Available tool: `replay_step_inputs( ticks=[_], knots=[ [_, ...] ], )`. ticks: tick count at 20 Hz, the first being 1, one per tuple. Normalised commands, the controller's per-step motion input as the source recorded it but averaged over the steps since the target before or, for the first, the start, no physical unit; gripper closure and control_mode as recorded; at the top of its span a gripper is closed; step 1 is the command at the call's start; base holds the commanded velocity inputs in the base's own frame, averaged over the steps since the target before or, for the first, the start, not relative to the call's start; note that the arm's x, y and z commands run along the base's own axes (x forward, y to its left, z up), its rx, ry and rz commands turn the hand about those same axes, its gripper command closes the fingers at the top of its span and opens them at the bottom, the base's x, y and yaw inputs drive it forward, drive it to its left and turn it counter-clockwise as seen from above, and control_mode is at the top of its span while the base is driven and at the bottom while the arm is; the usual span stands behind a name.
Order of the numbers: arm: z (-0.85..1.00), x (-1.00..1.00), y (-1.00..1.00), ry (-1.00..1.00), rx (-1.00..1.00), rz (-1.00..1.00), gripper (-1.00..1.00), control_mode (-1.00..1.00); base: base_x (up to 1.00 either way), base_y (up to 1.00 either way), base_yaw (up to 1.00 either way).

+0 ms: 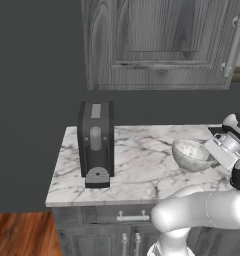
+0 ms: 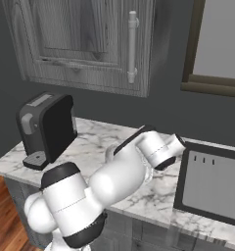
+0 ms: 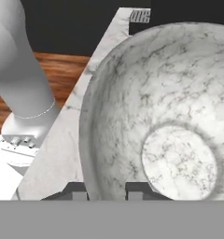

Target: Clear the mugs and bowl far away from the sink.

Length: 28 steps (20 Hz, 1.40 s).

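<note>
**Marble desk under a grey wall cabinet, bowl in the end effector's grip**

A dark grey wall backs a white marble desk (image 1: 142,170) veined in grey, with a grey wood-grain wall cabinet (image 1: 157,45) hanging above it and wooden floor (image 1: 17,232) showing past the desk's left end.

Near the left edge of the desk stands a black coffee machine (image 1: 96,142), upright, its drip tray facing the front edge. The left base view shows it from the front; the right base view shows it (image 2: 45,128) from the side.

Further right, the speckled white-grey bowl (image 1: 191,154) sits tilted over the right part of the desk, its opening turned up and towards the right. The end effector (image 1: 214,150) meets it at its right rim. In the right base view the arm's own white bulk covers nearly all of the bowl, so this view adds little about it.

The hand view fills that gap: the bowl (image 3: 179,121) takes up most of the picture, and the two dark fingertips (image 3: 138,189) stand one on each side of its rim, one outside the wall and one inside, clenched on it.

The right base view shows the sink (image 2: 212,184), set into the desk's right end, with its grey panel and black frame just right of the end effector (image 2: 156,164). A window frame (image 2: 207,83) shows on the wall above it.
</note>
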Motion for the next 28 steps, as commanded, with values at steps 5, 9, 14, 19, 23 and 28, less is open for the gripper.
replay_step_inputs(
  ticks=[5, 9, 14, 19, 23, 28],
  knots=[
    [0.10, -0.26, 0.10, -0.13, -0.03, 0.00, 1.00, -1.00, 0.00, 0.00, 0.00],
    [0.50, -0.51, 0.03, -0.32, -0.05, 0.00, 1.00, -1.00, 0.00, 0.00, 0.00],
    [0.66, -0.63, 0.06, -0.43, -0.07, 0.05, 1.00, -1.00, 0.00, 0.00, 0.00],
    [0.62, -0.62, 0.16, -0.52, -0.11, 0.11, 1.00, -1.00, 0.00, 0.00, 0.00],
    [0.41, -0.59, 0.21, -0.42, -0.12, 0.12, 1.00, -1.00, 0.00, 0.00, 0.00],
    [0.24, -0.42, 0.13, -0.22, -0.07, 0.11, 1.00, -1.00, 0.00, 0.00, 0.00]
  ],
)
